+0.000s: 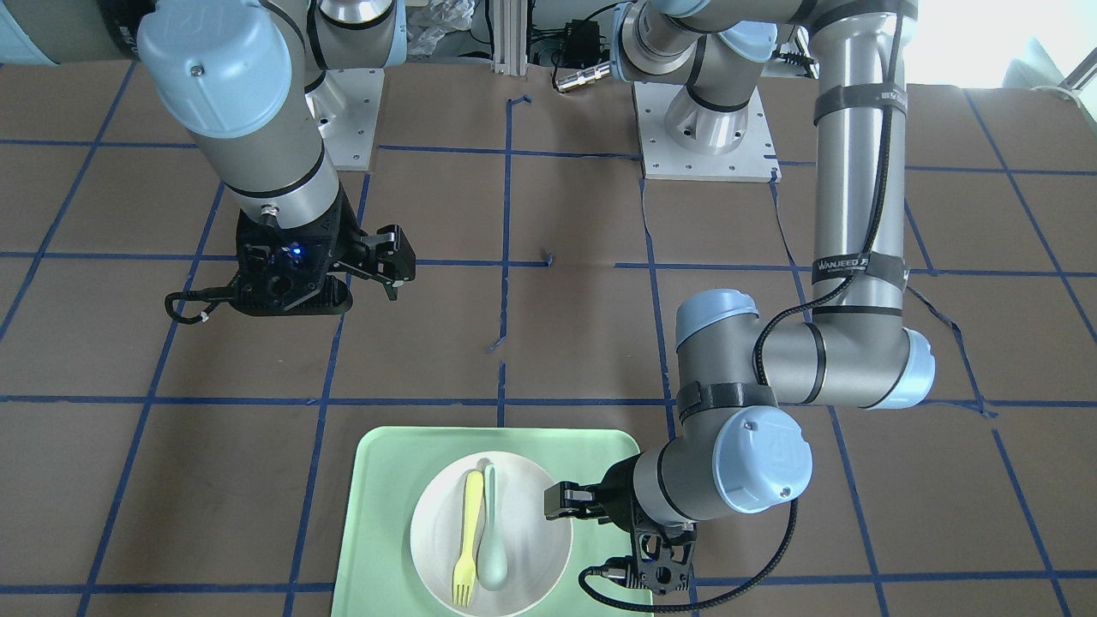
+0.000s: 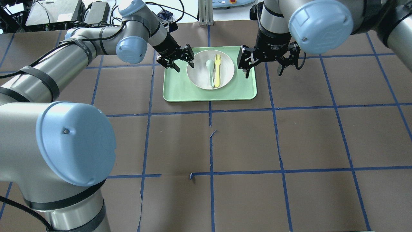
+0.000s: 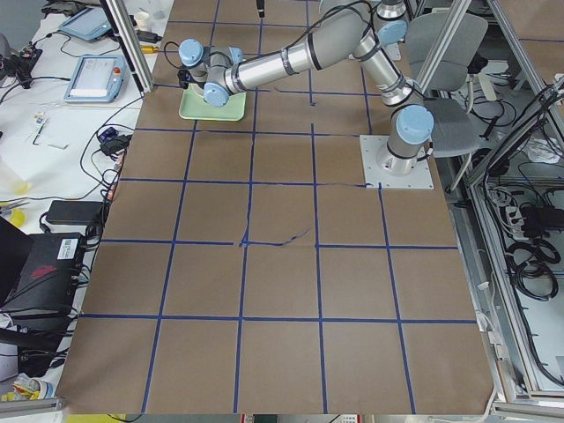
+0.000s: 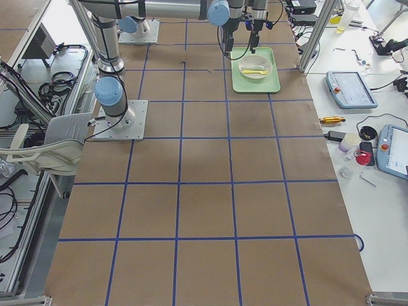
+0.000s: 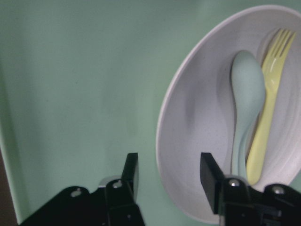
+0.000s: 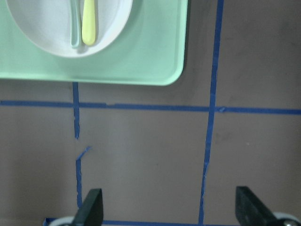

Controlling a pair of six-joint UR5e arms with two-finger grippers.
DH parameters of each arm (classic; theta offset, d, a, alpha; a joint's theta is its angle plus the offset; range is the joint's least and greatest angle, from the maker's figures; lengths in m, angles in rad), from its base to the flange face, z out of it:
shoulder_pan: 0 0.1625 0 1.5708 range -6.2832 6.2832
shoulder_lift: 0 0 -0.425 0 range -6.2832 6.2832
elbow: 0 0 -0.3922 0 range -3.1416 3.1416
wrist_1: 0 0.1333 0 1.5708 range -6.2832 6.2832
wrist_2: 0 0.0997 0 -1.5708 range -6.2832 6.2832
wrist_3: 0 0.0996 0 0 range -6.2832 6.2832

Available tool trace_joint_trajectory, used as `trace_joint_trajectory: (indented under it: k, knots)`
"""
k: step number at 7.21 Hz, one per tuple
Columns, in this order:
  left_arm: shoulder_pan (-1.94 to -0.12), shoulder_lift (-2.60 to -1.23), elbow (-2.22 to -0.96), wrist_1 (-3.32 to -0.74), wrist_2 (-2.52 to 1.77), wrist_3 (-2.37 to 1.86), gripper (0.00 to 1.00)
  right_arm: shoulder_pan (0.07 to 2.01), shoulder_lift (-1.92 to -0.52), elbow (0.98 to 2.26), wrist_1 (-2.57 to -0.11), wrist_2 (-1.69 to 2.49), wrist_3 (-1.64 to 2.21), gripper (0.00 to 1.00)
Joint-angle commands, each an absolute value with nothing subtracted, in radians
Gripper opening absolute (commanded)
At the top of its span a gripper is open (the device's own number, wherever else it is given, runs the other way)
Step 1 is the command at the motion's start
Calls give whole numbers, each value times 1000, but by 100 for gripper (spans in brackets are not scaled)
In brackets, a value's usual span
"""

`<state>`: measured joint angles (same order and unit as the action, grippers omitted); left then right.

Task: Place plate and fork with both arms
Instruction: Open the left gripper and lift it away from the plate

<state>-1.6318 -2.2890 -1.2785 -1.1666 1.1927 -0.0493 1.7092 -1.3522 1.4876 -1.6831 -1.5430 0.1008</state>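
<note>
Brightness: You get bright, even light in the 4 fixed views, dimmer in the wrist views; the table (image 2: 244, 141) reads clearly everywhere.
Source: Light seems to fall from above; the front-facing view's top right corner burns out to white.
Shadows: Soft and short; the tray (image 6: 141, 61) lays 1 narrow dark edge on the table, and the plate (image 5: 197, 117) greys inside its rim.
Glare: Pale streaks run along the left arm (image 1: 848, 171); 1 blue lamp (image 1: 294, 252) glows on the right arm (image 1: 257, 154).
Focus: Your left wrist view is soft throughout, the left gripper (image 5: 169, 162) blurred; the right wrist view shows crisp tape (image 6: 214, 70), yet the right gripper (image 6: 169, 193) blurs at the bottom edge.
Distortion: The overhead view swells the near left arm at its left edge.
</note>
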Motion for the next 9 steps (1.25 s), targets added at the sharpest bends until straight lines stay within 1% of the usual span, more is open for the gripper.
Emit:
trace_joint_trajectory:
  k: [1, 2, 3, 5, 6, 9]
  knots:
    - [-1623, -2183, -1284, -1335, 1415, -41, 100, 1709, -1232, 1480, -1906, -1548, 171, 100]
    - [-1599, -2127, -1295, -1392, 1445, -38, 100, 1709, -1189, 1461, -1966, -1554, 187, 100]
    - [-1568, -2055, -1349, -1417, 1460, -38, 100, 1710, -1146, 1427, -1977, -1548, 189, 96]
    - [-1551, -1923, -1478, -1440, 1544, -37, 100, 1720, -1028, 1370, -2070, -1542, 241, 93]
    - [-1549, -1863, -1517, -1480, 1545, -37, 100, 1729, -970, 1327, -2080, -1542, 265, 72]
    - [-1546, -1809, -1590, -1514, 1537, -28, 100, 1768, -901, 1298, -2115, -1507, 332, 67]
